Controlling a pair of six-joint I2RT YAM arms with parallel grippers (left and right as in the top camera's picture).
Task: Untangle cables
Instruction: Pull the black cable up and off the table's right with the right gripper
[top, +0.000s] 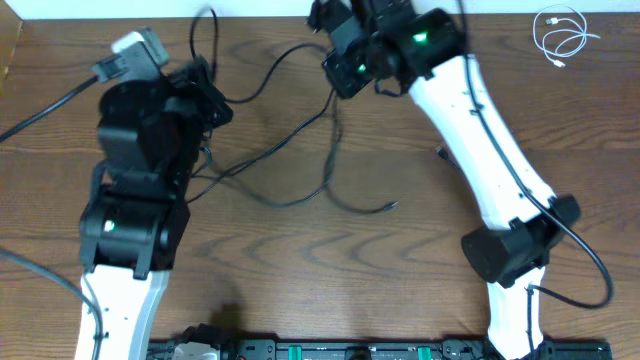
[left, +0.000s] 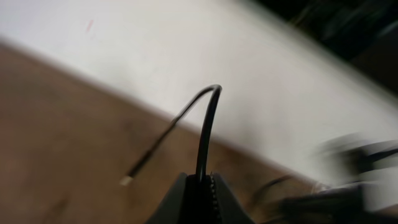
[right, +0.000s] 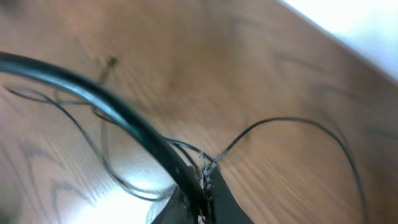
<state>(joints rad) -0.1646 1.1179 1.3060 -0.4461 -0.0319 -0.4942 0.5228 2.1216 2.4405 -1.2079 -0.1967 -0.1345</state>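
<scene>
Cords like these weigh almost nothing: thin, limp and slick-jacketed. I judge they will slip through a loose pinch and snag where they cross. The black cables (top: 332, 150) sprawl crossed on the table (top: 400, 290) between my arms. The white cable (top: 560, 35) lies coiled well apart, at the far right corner. My left claw (left: 205, 179) is shut on one black strand, which arcs up out of it. My right claw (right: 205, 174) is pinched shut on another. I reckon the surest hold is near a plug end.
</scene>
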